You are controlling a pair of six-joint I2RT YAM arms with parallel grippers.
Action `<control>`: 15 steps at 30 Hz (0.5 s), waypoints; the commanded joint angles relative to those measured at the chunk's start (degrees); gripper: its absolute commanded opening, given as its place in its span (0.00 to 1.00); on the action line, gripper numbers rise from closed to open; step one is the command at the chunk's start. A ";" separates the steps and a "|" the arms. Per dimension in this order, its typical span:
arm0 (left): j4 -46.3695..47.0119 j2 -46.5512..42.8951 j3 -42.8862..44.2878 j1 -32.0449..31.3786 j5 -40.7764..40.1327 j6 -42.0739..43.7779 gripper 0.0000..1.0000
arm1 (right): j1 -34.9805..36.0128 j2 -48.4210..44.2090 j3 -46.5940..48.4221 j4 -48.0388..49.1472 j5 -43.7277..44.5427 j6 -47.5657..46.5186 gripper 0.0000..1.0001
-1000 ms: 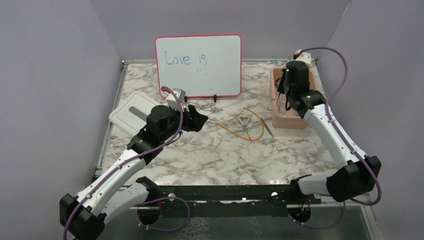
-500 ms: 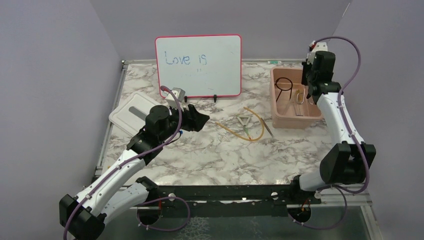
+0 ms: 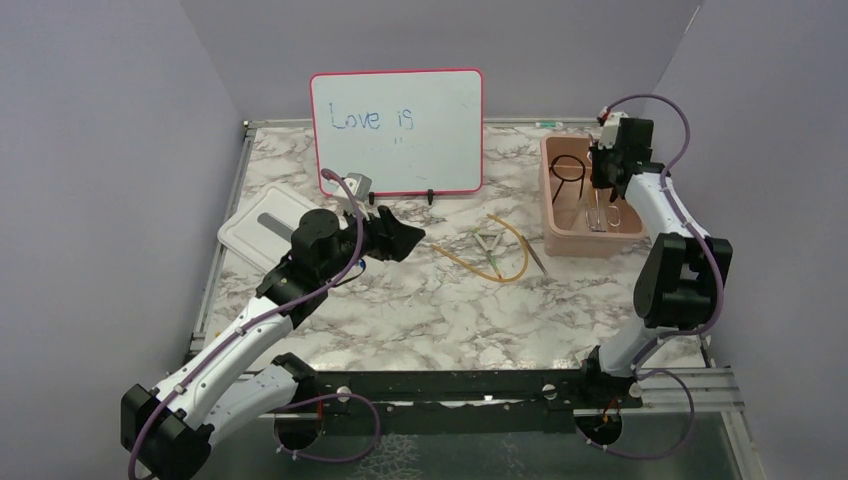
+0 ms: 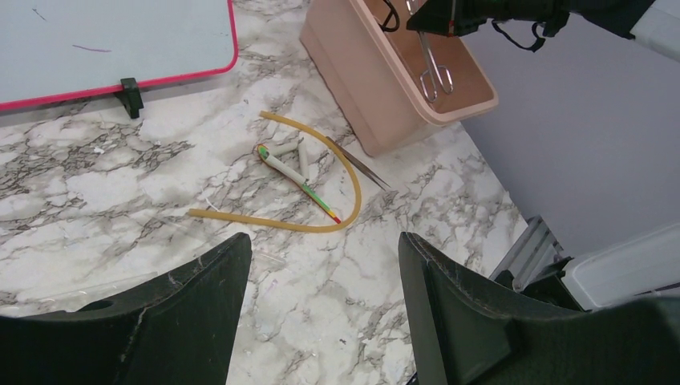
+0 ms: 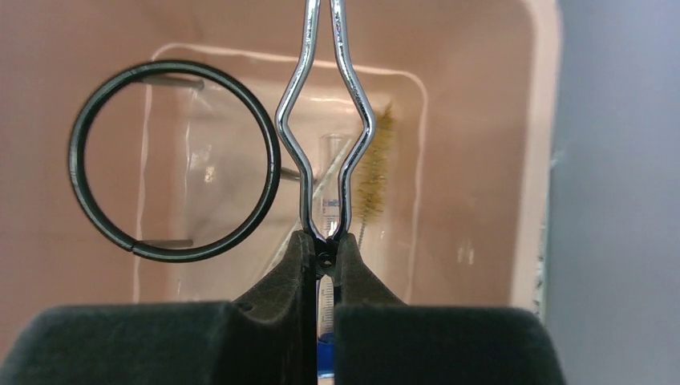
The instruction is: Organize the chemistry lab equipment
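Observation:
My right gripper (image 3: 598, 183) (image 5: 325, 250) is shut on the hinge end of metal tongs (image 3: 597, 212) (image 5: 283, 120), which hang over the pink bin (image 3: 578, 245) (image 5: 481, 160). In the bin lie a black wire ring (image 3: 568, 167) (image 5: 172, 66), a clear graduated tube with a blue cap (image 5: 330, 160) and a small brush (image 5: 375, 160). My left gripper (image 3: 406, 240) (image 4: 325, 242) is open and empty above the marble. Ahead of it lie an amber rubber tube (image 3: 470, 263) (image 4: 353, 172), a white clay-pipe triangle (image 3: 488, 245) (image 4: 293, 164) and thin metal forceps (image 3: 536, 256) (image 4: 361, 165).
The red-framed whiteboard (image 3: 395, 130) (image 4: 120, 32) stands at the back middle. A white rectangular lid (image 3: 255, 235) lies at the left behind my left arm. The table's right edge and rail (image 4: 521, 241) run close beside the bin.
My right arm has swung to the right above the bin, then come down and slightly left with the tongs. My left gripper has edged a little to the right.

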 commanded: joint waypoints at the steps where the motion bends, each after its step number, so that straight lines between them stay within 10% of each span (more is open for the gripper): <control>1: 2.28 0.46 -0.79 0.19 1.45 -0.50 0.70 | -0.03 2.64 -1.33 2.74 -2.28 -1.05 0.01; 15: 1.71 1.82 -0.73 0.18 0.65 0.06 0.70 | -0.10 4.92 -6.11 3.01 4.69 0.72 0.07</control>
